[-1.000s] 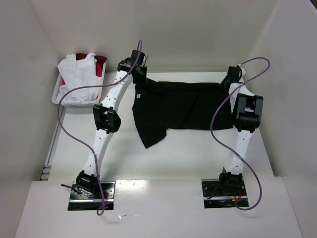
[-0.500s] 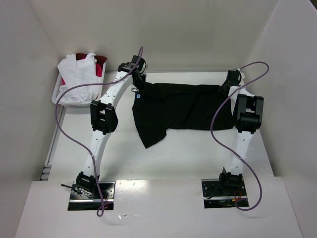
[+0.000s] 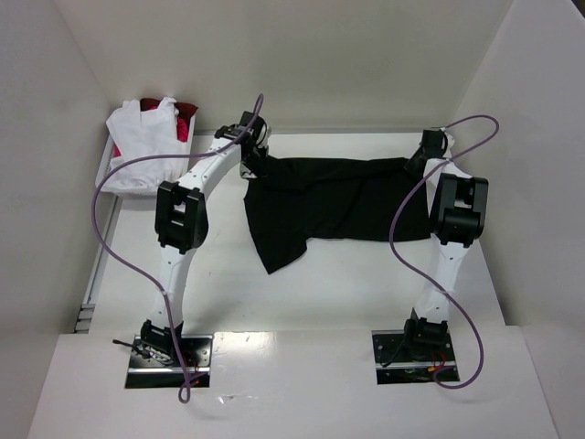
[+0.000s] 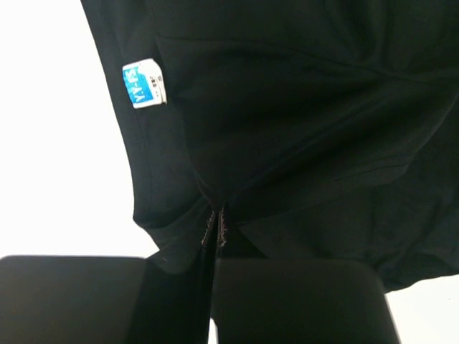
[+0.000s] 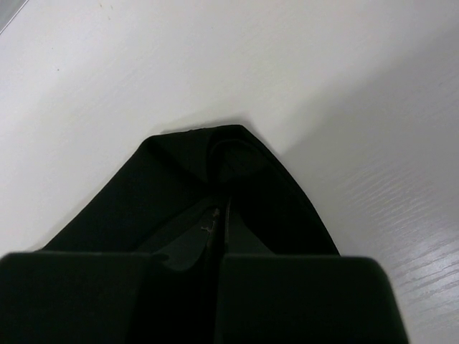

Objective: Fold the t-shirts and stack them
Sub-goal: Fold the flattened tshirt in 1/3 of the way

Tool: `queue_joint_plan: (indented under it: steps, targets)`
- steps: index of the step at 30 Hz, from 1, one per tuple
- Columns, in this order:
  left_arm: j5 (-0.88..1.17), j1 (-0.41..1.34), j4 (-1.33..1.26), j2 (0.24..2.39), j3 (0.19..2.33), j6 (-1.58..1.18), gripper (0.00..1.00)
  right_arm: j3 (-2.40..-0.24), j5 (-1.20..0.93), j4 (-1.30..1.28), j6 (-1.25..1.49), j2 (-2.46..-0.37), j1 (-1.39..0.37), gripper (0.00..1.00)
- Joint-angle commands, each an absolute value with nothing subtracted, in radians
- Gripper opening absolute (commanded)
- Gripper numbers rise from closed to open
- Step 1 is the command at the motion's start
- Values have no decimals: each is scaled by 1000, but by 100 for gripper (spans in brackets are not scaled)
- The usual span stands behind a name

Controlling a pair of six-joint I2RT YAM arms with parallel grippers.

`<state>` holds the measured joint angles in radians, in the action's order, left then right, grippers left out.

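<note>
A large black t-shirt (image 3: 329, 201) lies spread across the far middle of the table, one sleeve hanging toward me. My left gripper (image 3: 251, 157) is shut on its far left edge; in the left wrist view the cloth (image 4: 301, 107) is pinched between the jaws (image 4: 215, 229), and the light-blue neck label (image 4: 145, 84) shows. My right gripper (image 3: 418, 158) is shut on the far right corner; the black cloth (image 5: 215, 165) wraps the jaws (image 5: 221, 218). A white t-shirt (image 3: 142, 137) and a red one (image 3: 186, 117) lie in the basket.
A white basket (image 3: 123, 186) stands at the far left against the left wall. White walls close in the table at the back and both sides. Purple cables loop off both arms.
My left gripper has moved a little toward me and down, pulling the shirt's left edge with it and stretching the cloth. The right gripper has barely moved.
</note>
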<state>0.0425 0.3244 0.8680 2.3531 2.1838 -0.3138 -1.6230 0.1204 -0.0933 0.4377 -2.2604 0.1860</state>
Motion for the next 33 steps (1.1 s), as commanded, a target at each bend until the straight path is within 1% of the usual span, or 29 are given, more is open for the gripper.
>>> queue_joint_plan:
  steps: [1, 2, 3, 4, 6, 8, 11, 13, 15, 16, 17, 20, 21, 23, 28, 31, 32, 33]
  targets:
    - [41, 324, 839, 2328, 2203, -311, 0, -1629, 126, -160, 449, -2200, 202, 0]
    - [41, 324, 839, 2329, 2203, -311, 0, -1603, 126, -160, 449, -2189, 202, 1]
    - [51, 324, 839, 2338, 2213, -311, 5, -1603, 117, -160, 449, -2178, 202, 3]
    - [51, 324, 839, 2347, 2226, -311, 31, -1603, 117, -160, 449, -2178, 202, 4]
    - [60, 324, 839, 2356, 2241, -311, 39, -1603, 106, -186, 449, -2169, 202, 11]
    - [49, 324, 839, 2356, 2287, -311, 52, -1603, 95, -198, 449, -2157, 202, 15]
    - [49, 301, 839, 2388, 2357, -321, 62, -1603, 72, -210, 449, -2145, 202, 19]
    - [60, 275, 848, 2422, 2458, -331, 67, -1603, 60, -221, 449, -2112, 202, 19]
    - [72, 259, 876, 2480, 2547, -342, 69, -1592, 48, -230, 449, -2094, 202, 15]
    - [83, 247, 888, 2505, 2601, -351, 69, -1574, 48, -230, 449, -2074, 202, 11]
    - [92, 247, 902, 2532, 2726, -351, 70, -1565, 48, -213, 449, -2065, 202, 11]
    - [118, 236, 959, 2661, 2932, -382, 72, -1554, 57, -202, 449, -2052, 202, 10]
    - [133, 227, 962, 2707, 3010, -400, 75, -1554, 57, -212, 449, -2052, 202, 10]
    - [161, 218, 946, 2720, 3010, -413, 75, -1554, 57, -222, 439, -2065, 202, 10]
    - [152, 218, 956, 2753, 3045, -400, 75, -1545, 83, -259, 439, -2065, 202, 10]
    - [152, 209, 965, 2753, 3045, -390, 75, -1534, 97, -284, 439, -2085, 202, 15]
    - [152, 209, 965, 2753, 3045, -381, 75, -1534, 106, -310, 439, -2085, 202, 19]
    - [152, 209, 965, 2753, 3045, -380, 75, -1545, 106, -320, 439, -2095, 202, 39]
